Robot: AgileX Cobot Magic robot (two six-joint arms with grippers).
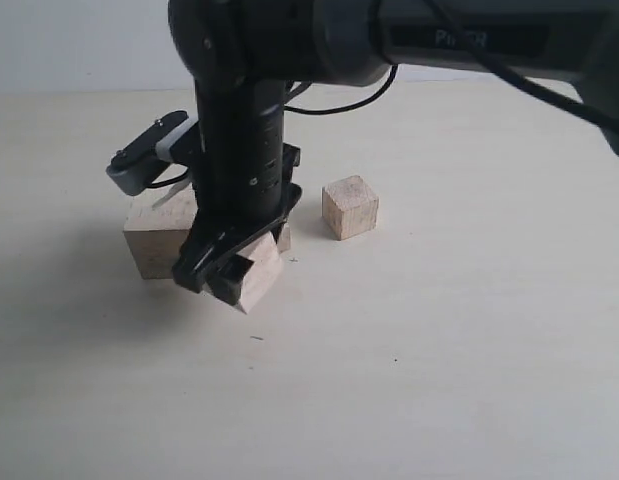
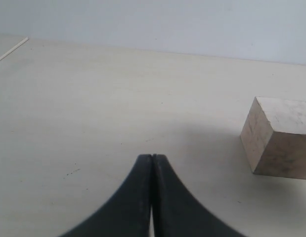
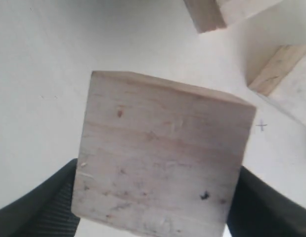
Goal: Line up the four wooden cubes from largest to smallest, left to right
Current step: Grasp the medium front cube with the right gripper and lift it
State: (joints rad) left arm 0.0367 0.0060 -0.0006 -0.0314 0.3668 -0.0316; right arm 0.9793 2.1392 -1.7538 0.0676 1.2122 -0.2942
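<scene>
**Cubes and grippers, as they stand**

- My right gripper (image 3: 157, 215): clamped on a tilted cube (image 1: 261, 270), just in front of the big cube (image 1: 154, 240).
- Small cube (image 1: 350, 207): well right of the big cube.
- Fourth cube (image 1: 284, 237): between them, mostly hidden.
- My left gripper (image 2: 152, 160): pressed together, empty.

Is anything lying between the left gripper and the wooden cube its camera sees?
No. In the left wrist view, only bare tabletop lies between the closed left gripper and the cube.

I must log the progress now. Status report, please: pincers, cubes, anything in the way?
Left pincer shut, empty. Right pincer shut on held cube, tilted. Large cube close behind it; small cube apart, rightward. Row not yet formed.
</scene>
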